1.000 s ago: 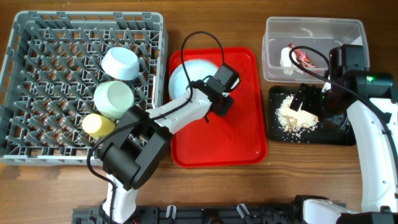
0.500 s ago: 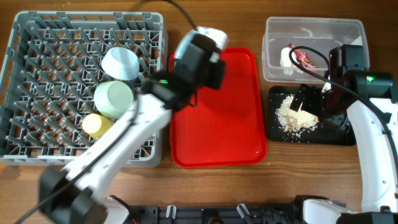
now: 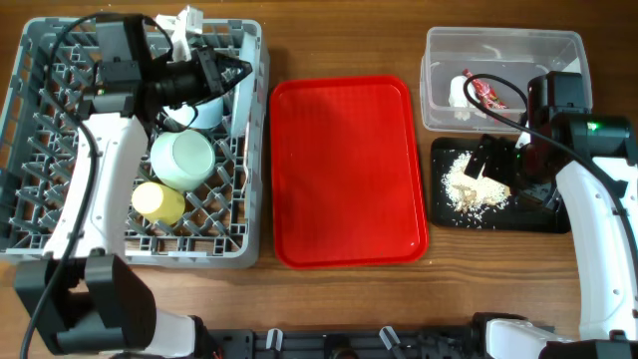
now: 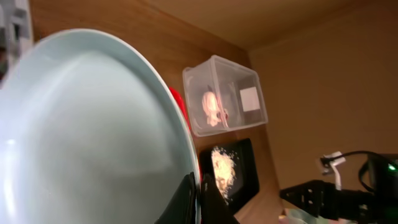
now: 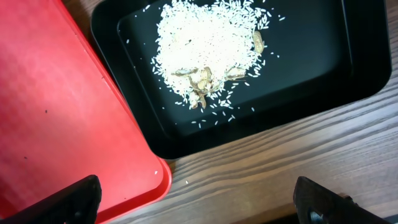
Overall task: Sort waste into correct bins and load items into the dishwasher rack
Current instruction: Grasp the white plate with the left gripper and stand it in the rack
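Observation:
My left gripper point(image 3: 221, 75) is shut on the rim of a pale blue plate point(image 3: 242, 100) and holds it on edge over the right side of the grey dishwasher rack point(image 3: 60, 229). In the left wrist view the plate point(image 4: 87, 137) fills the left half, with the fingers point(image 4: 198, 199) pinching its rim. The rack holds a white bowl point(image 3: 199, 108), a pale green cup point(image 3: 182, 158) and a yellow cup point(image 3: 158, 201). My right gripper point(image 3: 495, 160) is open and empty above the black tray point(image 3: 538, 214) of rice and peanut bits point(image 5: 208, 43); its fingers point(image 5: 199, 205) sit wide apart.
The red tray point(image 3: 349, 170) lies in the middle with nothing on it; its corner shows in the right wrist view point(image 5: 62, 112). A clear bin point(image 3: 498, 50) with wrapper waste stands at the back right, also in the left wrist view point(image 4: 224, 93).
My left arm lifted the plate off the red tray and swung it left over the rack, turning it on edge. The right arm has not moved.

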